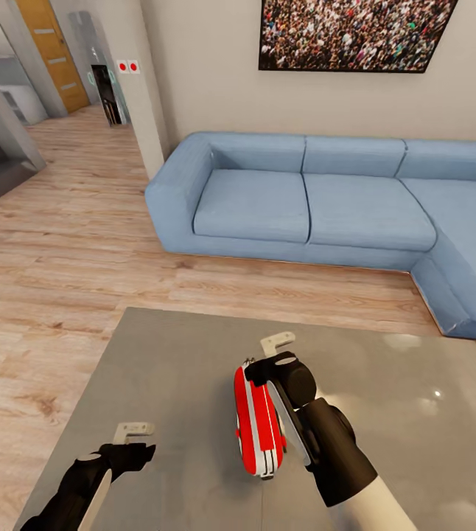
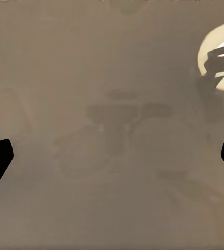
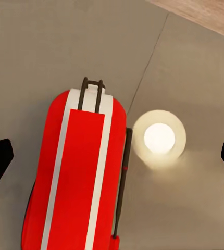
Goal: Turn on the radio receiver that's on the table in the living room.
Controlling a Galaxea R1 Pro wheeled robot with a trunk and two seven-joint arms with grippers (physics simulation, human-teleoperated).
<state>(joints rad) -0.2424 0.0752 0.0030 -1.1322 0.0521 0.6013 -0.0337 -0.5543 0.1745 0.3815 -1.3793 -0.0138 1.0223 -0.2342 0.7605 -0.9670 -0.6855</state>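
A: What lies at the left of the head view?
B: The left gripper (image 1: 136, 435) hovers over the grey table (image 1: 179, 369), jaws spread apart, nothing between them.

A: And toward the centre?
B: The radio receiver (image 1: 259, 429), red with white stripes, rests on the table top. The right gripper (image 1: 275, 352) hangs directly above it, jaws wide open, not touching it.

A: Beyond the table?
B: A blue sofa (image 1: 319, 203) stands on the wood floor (image 1: 61, 243), under a crowd picture (image 1: 352, 33).

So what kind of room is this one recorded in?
Most likely a home living room: a blue L-shaped sofa, a low grey coffee table bearing a red radio, and a framed crowd picture on the wall.
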